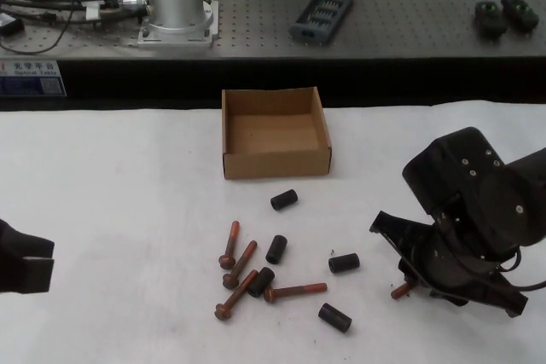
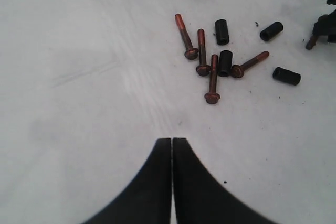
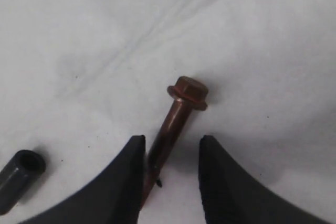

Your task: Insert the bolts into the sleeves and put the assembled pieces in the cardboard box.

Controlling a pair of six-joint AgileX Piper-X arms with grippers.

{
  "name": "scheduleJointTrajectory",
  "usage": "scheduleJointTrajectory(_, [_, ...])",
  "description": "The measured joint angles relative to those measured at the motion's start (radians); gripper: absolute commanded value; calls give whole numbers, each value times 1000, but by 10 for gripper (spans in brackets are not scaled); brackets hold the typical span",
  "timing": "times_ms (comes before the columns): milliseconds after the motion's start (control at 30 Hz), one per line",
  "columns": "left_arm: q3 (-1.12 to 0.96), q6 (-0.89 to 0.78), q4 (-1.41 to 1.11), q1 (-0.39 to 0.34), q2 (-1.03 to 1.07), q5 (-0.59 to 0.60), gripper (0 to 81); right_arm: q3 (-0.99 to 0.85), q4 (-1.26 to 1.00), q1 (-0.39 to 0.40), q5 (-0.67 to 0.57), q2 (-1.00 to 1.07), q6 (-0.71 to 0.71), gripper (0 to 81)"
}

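Standing open-topped toward the far middle of the white cloth (image 1: 128, 193), the cardboard box (image 1: 275, 164) has the loose parts lying in front of it. My right gripper (image 3: 172, 139) sits low over the cloth, its fingers partly spread either side of one bolt (image 3: 178, 109). The shank touches one finger and the other stands clear. Its long axis runs outward, hex head pointing away from my wrist. My left gripper (image 2: 172, 140) has its fingertips pressed together. Four more bolts (image 1: 241, 263) lie flat among five black sleeves (image 1: 275, 249).
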Motion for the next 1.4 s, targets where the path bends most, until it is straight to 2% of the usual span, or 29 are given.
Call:
scheduleJointTrajectory(167, [0,0,29,0,-23,0,6,-30,-24,-18,0,41,13,259])
scheduleJointTrajectory(367, [0,0,55,0,-29,0,6,-65,-36,-23,-3,66,20,136])
scheduleJointTrajectory(867, [0,0,88,0,-72,0,6,-86,5,-23,-7,96,20,132])
scheduleJointTrajectory(1033, [0,0,91,0,-92,0,6,-91,37,-23,-15,98,-94,94])
scheduleJointTrajectory(1167, [0,-9,91,0,-98,0,6,-93,54,-23,-15,98,-341,1])
scheduleJointTrajectory(1400, [0,-25,91,0,-98,0,6,-93,59,-23,-13,98,-564,21])
